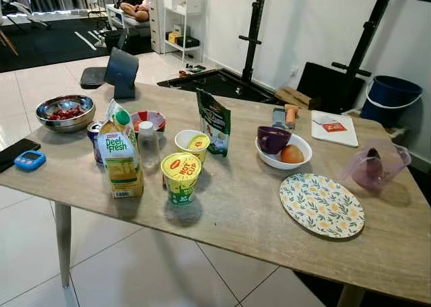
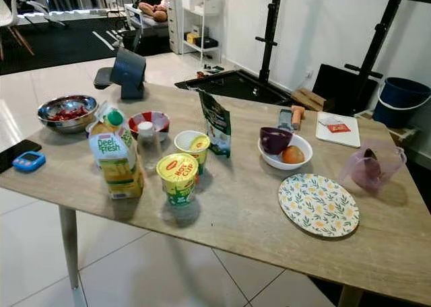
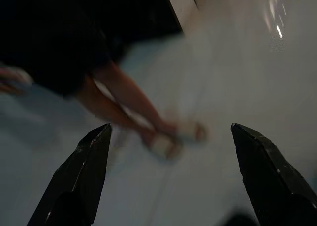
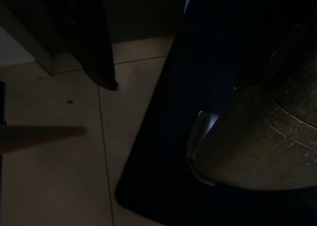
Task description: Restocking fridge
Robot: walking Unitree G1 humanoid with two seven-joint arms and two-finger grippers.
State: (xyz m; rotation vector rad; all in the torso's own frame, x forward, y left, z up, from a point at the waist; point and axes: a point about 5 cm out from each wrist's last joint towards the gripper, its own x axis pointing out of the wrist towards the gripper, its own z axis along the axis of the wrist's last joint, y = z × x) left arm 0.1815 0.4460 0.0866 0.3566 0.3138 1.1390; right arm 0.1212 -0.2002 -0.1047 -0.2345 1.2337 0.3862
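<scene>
On the wooden table (image 1: 242, 213) stand a Peel Fresh juice carton (image 1: 120, 160), a clear water bottle (image 1: 148, 145), a drink can (image 1: 94, 133) behind the carton, two yellow-lidded noodle cups (image 1: 180, 178) (image 1: 191, 144) and a green pouch (image 1: 215, 122). A white bowl (image 1: 284, 152) holds a purple cup and an orange fruit. My left gripper (image 3: 171, 176) hangs low and open, nothing between its fingers, above pale floor. My right gripper (image 4: 163, 87) hangs idle in shade over tiled floor.
A steel bowl (image 1: 65, 112) of red food, a small red bowl (image 1: 149, 120), a blue device (image 1: 29, 160), a floral plate (image 1: 321, 204), a purple jug (image 1: 372, 167), a white board (image 1: 335, 128) and a dark stand (image 1: 121, 71) share the table. A person's legs (image 3: 129, 102) show in the left wrist view.
</scene>
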